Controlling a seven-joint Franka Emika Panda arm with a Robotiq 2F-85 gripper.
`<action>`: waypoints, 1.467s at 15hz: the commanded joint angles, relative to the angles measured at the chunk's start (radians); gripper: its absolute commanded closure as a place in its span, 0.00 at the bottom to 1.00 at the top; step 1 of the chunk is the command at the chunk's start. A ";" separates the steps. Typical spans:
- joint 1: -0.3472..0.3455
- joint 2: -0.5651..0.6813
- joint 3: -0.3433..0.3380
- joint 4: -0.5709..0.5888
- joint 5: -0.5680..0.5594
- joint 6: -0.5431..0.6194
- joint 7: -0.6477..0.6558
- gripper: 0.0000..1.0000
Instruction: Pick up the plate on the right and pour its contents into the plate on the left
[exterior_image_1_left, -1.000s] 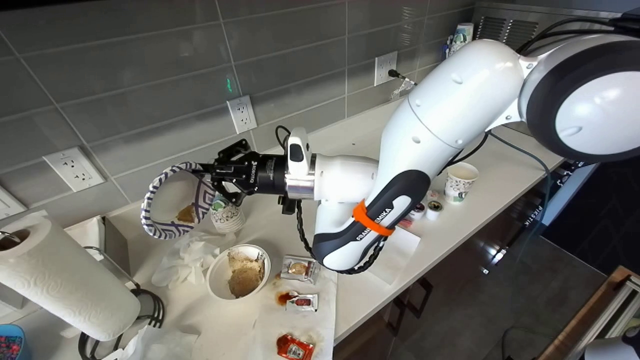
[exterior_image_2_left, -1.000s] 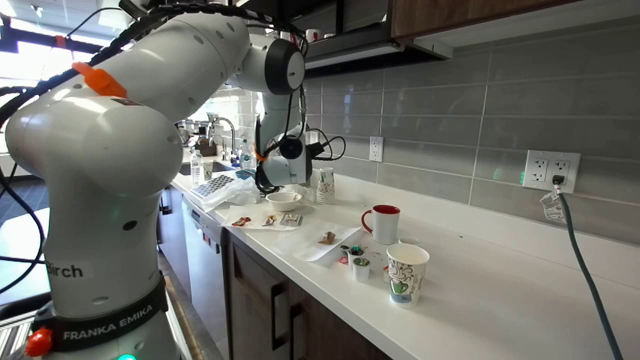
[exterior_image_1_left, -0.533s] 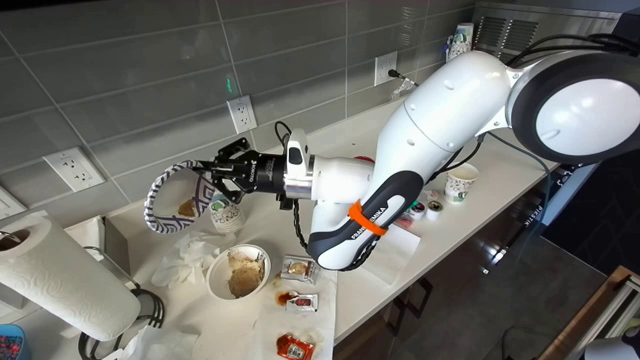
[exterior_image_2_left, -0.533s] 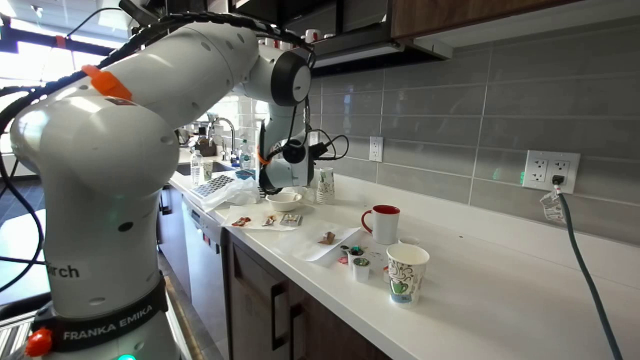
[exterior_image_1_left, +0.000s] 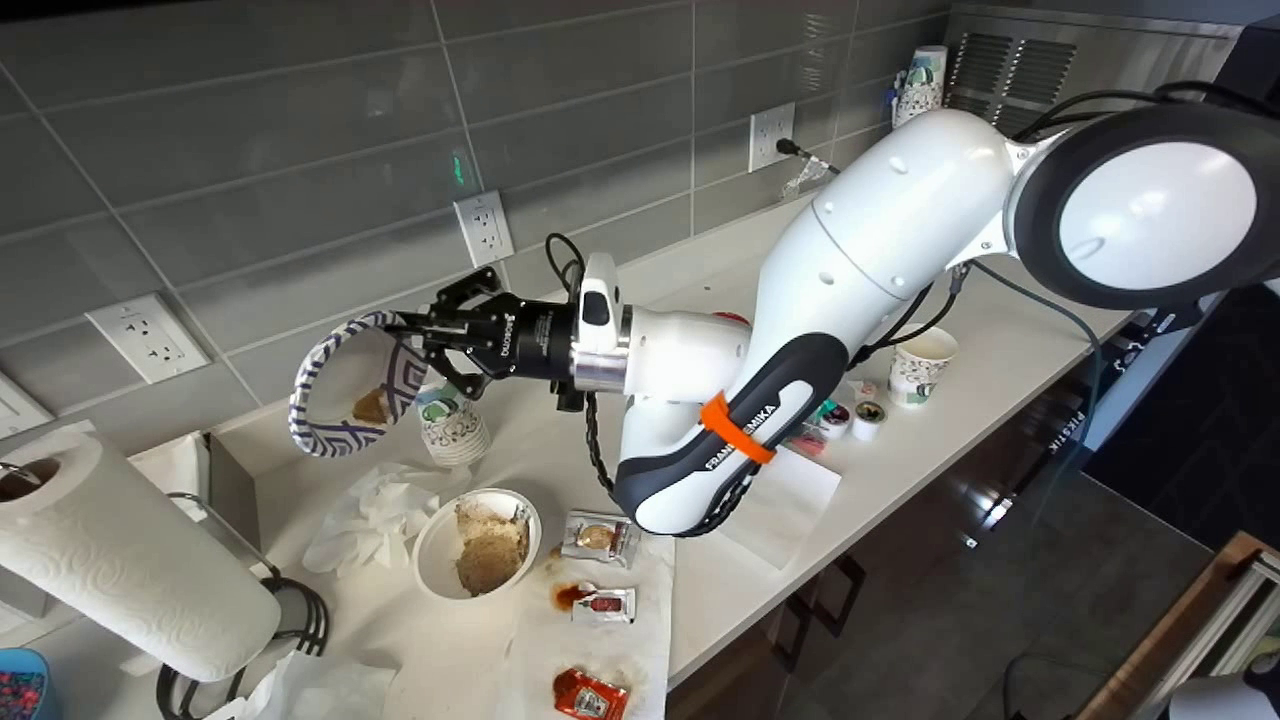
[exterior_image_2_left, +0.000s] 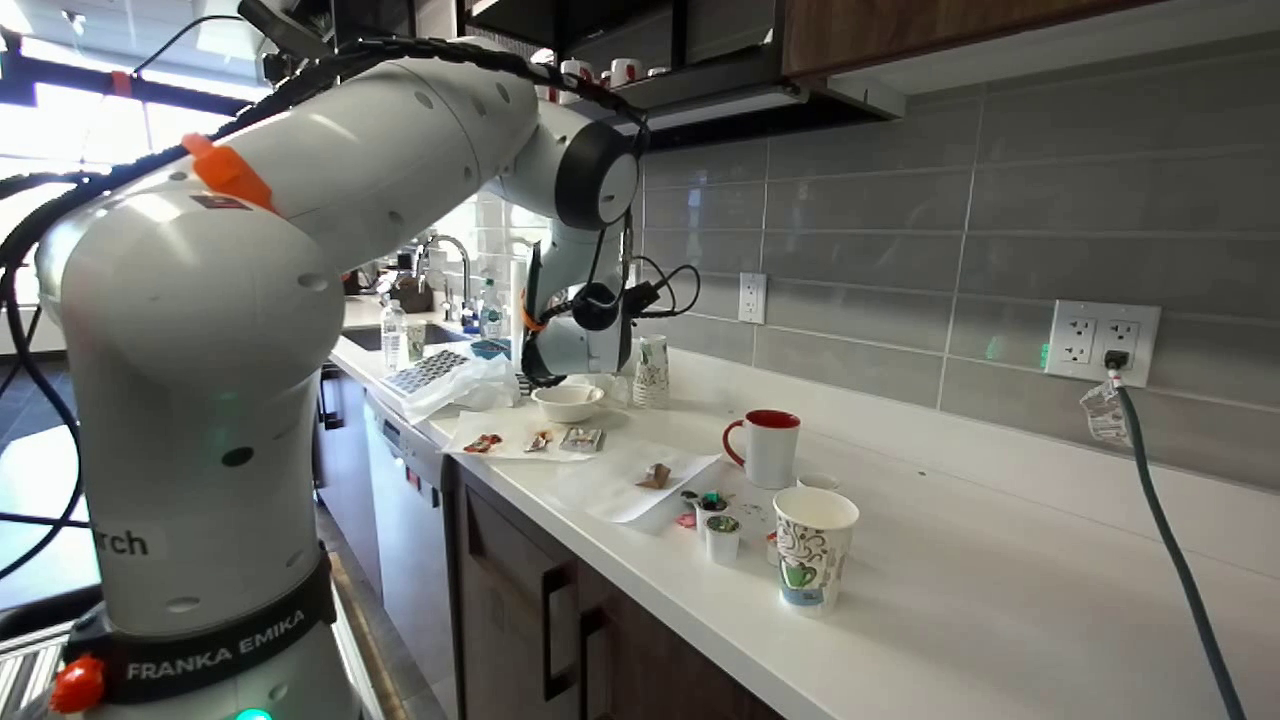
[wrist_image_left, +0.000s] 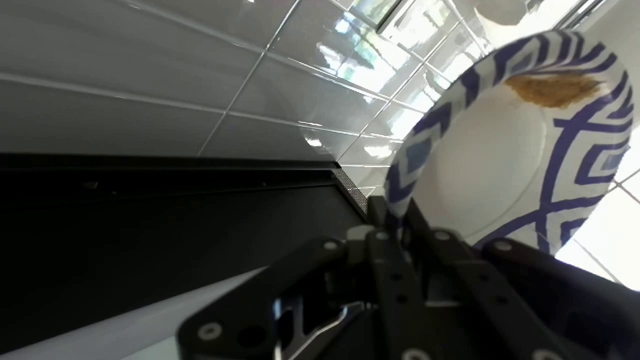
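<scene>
In both exterior views the white desk (exterior_image_1_left: 712, 610) is bounded by a slanting front edge and, at the back, by a wall of grey tiles (exterior_image_1_left: 300, 150). Left of the frame's centre in an exterior view, a deep white paper plate with a purple angular pattern (exterior_image_1_left: 340, 385) hangs tilted above the desk; how near it comes to the wall I cannot tell. Around it in that frame are a white paper towel roll (exterior_image_1_left: 140, 570) at lower left, a stack of printed paper cups (exterior_image_1_left: 455, 437) just beside its right rim and, lower and apart, a round white bowl (exterior_image_1_left: 434, 555) holding brownish food (exterior_image_1_left: 490, 560).

The black metal fingers (wrist_image_left: 419, 220) stand pressed together with the plate's rim pinched between them. In the wrist view the plate spreads rightward from their tips; the small orange-brown bit of food (wrist_image_left: 552, 90) lies inside it at the upper right, well apart from the fingers.
</scene>
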 joint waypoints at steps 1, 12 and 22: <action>-0.072 0.060 0.097 0.028 -0.076 0.044 -0.044 0.98; -0.159 0.092 0.185 -0.003 -0.182 0.044 -0.087 0.98; -0.013 -0.059 -0.047 -0.076 0.080 0.021 0.005 0.98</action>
